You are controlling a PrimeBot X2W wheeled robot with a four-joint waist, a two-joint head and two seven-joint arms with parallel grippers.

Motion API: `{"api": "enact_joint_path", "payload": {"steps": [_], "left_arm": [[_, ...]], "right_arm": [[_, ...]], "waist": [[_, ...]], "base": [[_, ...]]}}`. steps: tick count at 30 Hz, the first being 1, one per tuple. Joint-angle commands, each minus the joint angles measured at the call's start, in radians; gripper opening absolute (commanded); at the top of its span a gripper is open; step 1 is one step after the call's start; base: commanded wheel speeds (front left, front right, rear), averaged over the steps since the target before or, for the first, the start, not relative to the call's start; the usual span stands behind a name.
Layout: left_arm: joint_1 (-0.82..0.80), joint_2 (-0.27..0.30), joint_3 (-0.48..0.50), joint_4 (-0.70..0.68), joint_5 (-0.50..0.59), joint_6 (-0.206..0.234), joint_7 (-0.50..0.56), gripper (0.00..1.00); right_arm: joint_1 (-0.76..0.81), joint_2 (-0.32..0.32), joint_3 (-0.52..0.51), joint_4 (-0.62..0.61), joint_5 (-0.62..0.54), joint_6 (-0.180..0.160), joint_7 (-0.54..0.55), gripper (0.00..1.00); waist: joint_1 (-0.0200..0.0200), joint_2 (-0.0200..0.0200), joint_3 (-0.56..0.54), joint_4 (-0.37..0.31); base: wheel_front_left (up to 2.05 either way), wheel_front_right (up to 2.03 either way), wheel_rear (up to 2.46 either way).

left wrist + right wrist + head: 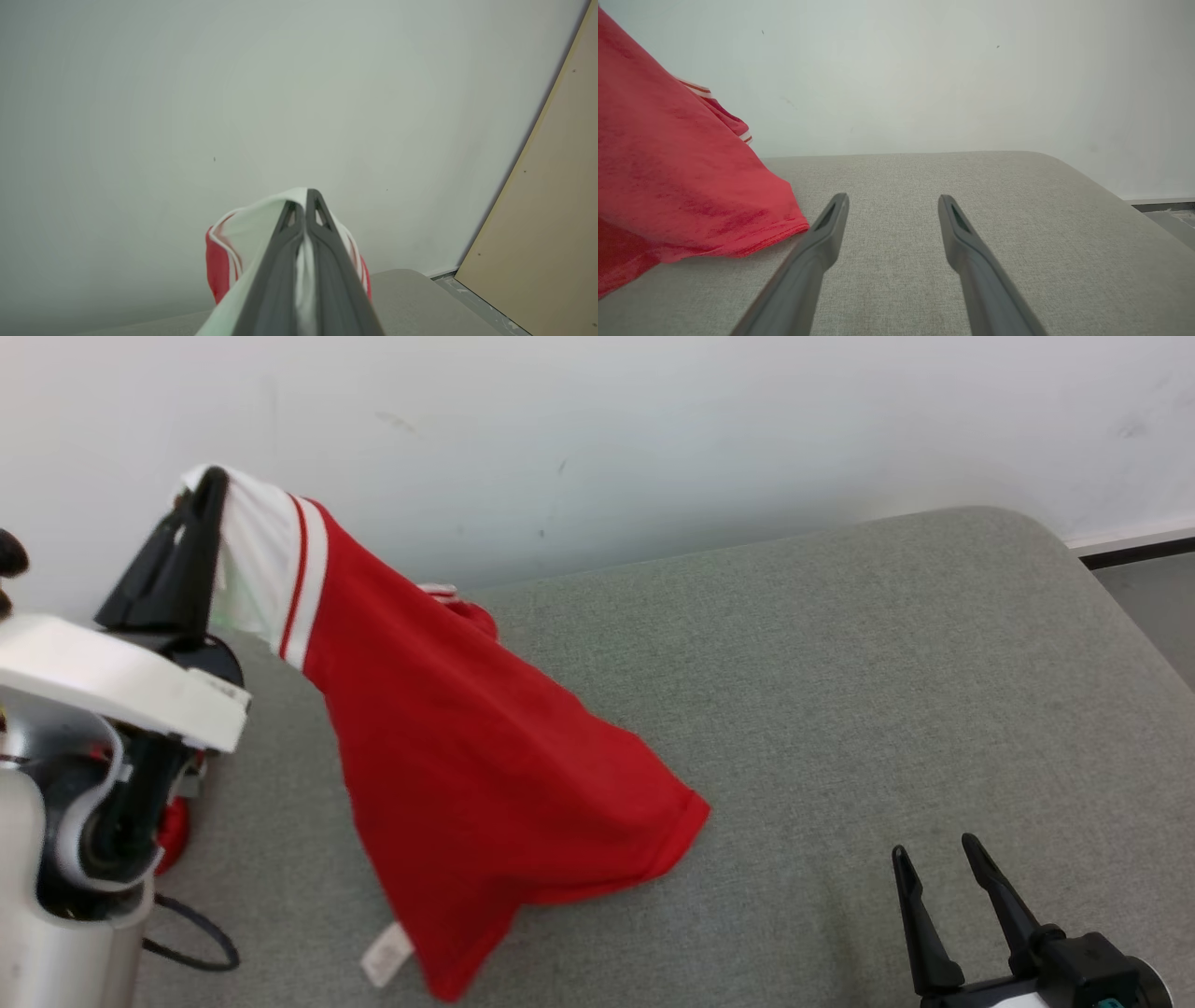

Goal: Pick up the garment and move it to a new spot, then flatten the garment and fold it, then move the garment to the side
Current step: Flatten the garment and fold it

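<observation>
In the head view the left gripper is at the upper left of the frame, raised in front of the white wall. Its two dark fingers are pressed together on the white, red-striped edge of the red shirt. From this clamp the shirt hangs down and to the right, across the middle of the frame. Its lower part lies on the grey fabric surface. A small white label shows at the hem, near the bottom left. A thin dark cable lies at the lower left.

In the left wrist view the left gripper rises from the bottom centre. White cloth of the shirt is squeezed between the fingers and bulges on both sides. A beige panel stands at the right edge.

The right gripper is at the lower right of the head view, fingers spread, with nothing between them. In the right wrist view the right gripper is over the grey surface. The shirt covers the left side of the frame, and its hem corner is just beside the tip of the finger on that side. I cannot tell if they touch.
</observation>
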Motion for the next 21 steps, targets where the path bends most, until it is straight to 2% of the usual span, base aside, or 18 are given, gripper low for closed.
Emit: {"api": "enact_joint_path", "payload": {"steps": [1,6,9,15,21], "left_arm": [[-0.033,0.02,0.015,-0.016,-0.019,0.005,0.023,0.0],[-0.118,0.061,0.024,-0.02,-0.034,-0.001,0.083,0.0],[-0.152,0.058,-0.003,-0.028,-0.035,-0.007,0.108,0.0],[-0.118,-0.013,-0.081,-0.017,-0.056,-0.001,0.124,0.0],[-0.058,-0.103,-0.205,0.052,-0.041,-0.025,0.107,0.0]], "right_arm": [[0.006,0.0,-0.001,0.001,0.012,-0.002,0.001,1.0],[0.001,0.001,0.001,0.002,0.014,-0.002,0.001,1.0],[-0.004,0.001,0.004,0.003,0.016,-0.002,0.001,1.0],[-0.012,0.001,0.023,0.002,0.03,-0.002,0.001,1.0],[-0.04,0.001,0.033,0.001,0.038,-0.002,0.001,1.0]], "waist": [[0.0,0.0,0.001,-0.001],[0.0,0.0,0.004,-0.002],[0.0,0.0,0.006,-0.004],[0.0,0.0,0.018,-0.016],[0.0,0.0,0.053,-0.052]], "base": [[0.0,0.0,0.0],[0.0,0.0,0.0],[0.0,0.0,0.0],[0.0,0.0,0.0],[0.0,0.0,0.0]]}}
